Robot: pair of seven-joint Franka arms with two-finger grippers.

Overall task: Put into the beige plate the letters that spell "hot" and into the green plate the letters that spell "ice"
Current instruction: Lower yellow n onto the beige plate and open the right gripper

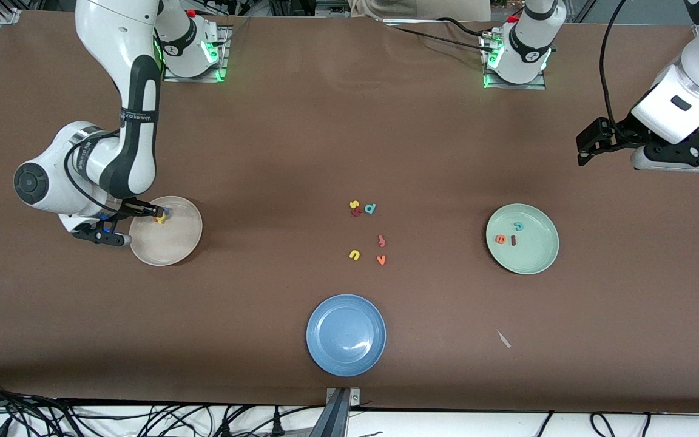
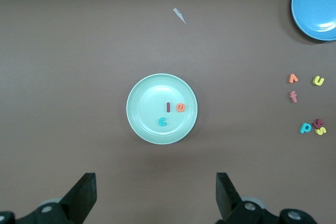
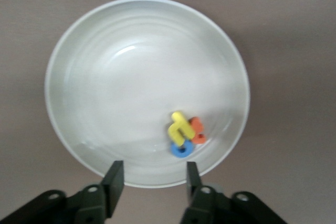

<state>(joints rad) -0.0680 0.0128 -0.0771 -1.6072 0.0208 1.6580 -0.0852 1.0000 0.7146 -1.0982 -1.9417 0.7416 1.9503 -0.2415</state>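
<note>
While the blue plate [image 1: 346, 335] sits nearest, h, o, t [image 3: 184, 135] lie loose in the beige plate [image 1: 173, 249] under the right gripper's [image 3: 152, 179] released fingers; i, c, e [image 1: 510, 234] lie in the green plate [image 1: 537, 258]; the left gripper [image 2: 155, 195] waits spread wide above that plate.

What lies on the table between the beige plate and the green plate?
In the front view, only the leftover letters lie between the beige plate and the green plate; otherwise bare table.

Even overhead light, bright, soft shadows under both arms on the brown table [image 1: 349, 139]. Glare streak on the blue plate [image 1: 346, 335] and beige plate [image 3: 105, 77]. Right wrist view soft, washed out; left wrist view sharp.
</note>
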